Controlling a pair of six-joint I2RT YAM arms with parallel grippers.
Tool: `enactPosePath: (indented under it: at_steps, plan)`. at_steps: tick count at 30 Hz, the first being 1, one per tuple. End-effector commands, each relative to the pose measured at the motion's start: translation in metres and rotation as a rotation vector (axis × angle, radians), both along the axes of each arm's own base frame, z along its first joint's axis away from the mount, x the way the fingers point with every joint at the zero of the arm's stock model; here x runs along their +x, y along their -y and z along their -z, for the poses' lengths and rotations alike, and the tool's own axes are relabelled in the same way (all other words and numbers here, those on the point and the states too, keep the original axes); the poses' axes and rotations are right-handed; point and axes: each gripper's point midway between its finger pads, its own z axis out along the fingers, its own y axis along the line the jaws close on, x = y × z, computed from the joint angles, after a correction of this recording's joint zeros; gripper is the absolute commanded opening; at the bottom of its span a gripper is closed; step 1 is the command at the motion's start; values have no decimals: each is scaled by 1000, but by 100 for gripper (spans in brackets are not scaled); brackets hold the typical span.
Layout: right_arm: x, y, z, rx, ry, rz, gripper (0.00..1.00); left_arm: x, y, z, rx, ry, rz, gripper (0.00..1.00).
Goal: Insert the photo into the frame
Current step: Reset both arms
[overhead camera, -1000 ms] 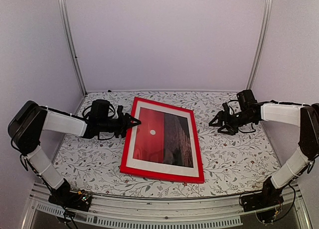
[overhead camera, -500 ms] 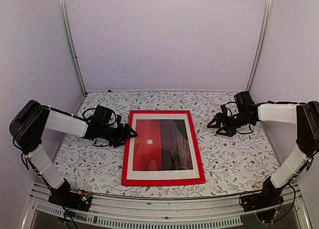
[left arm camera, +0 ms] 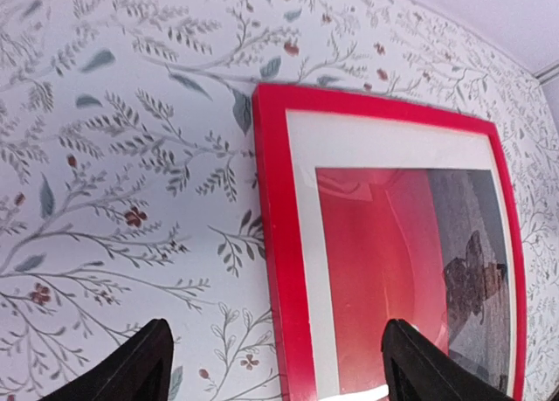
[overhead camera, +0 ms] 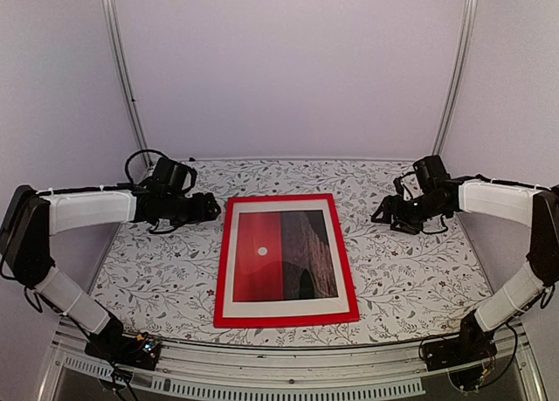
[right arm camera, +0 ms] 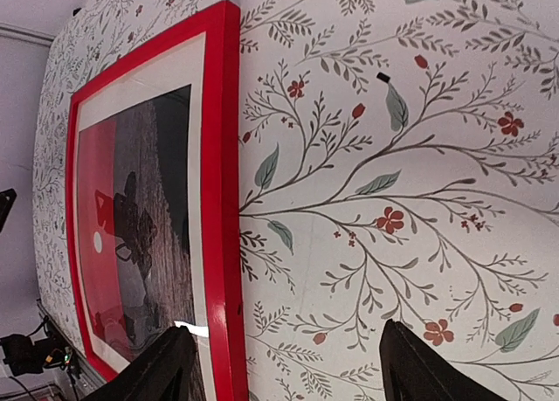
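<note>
A table covered with a floral tablecloth (overhead camera: pixel 148 270) is seen from above, with a white-and-black robot arm reaching in from each side.

On the left, the left arm (overhead camera: pixel 87 207) is stretched toward the middle of the table. The left gripper (overhead camera: pixel 212 207) is held just left of the far left corner of the frame, apart from it. In the left wrist view its two black fingers (left arm camera: pixel 140 370) are spread wide, and nothing is gripped between them. Only the cloth and the frame's corner are seen beyond them.

In the centre, the red frame (overhead camera: pixel 222 270) lies flat on the cloth, red front upward, its long sides running from near to far. A white mat (overhead camera: pixel 285 307) is seen inside the rails, and the photo (overhead camera: pixel 297 257) is seated inside the mat's window. The photo's left half is bright red with a small white dot (overhead camera: pixel 262 251). Its right half is dark brown.

On the right, the right arm (overhead camera: pixel 493 198) is bent in from the table's edge. The right gripper (overhead camera: pixel 382 216) is held over the cloth, well apart from the frame's far right corner. In the right wrist view its fingers (right arm camera: pixel 166 370) are also spread, with nothing gripped.
</note>
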Motion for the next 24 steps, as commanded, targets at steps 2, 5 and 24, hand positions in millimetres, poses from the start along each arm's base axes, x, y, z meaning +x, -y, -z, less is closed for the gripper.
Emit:
enactPosePath:
  at_steps: [2, 5, 24]
  plan:
    - [19, 22, -53, -194, 216, 34, 79, 12, -50, -69, 218, 206, -113, 86]
    - [23, 32, -70, -270, 280, 55, 82, 10, -61, -97, 231, 285, -149, 89]
    - [6, 58, -150, -310, 667, 157, 99, -45, -84, -183, 173, 672, -102, 100]
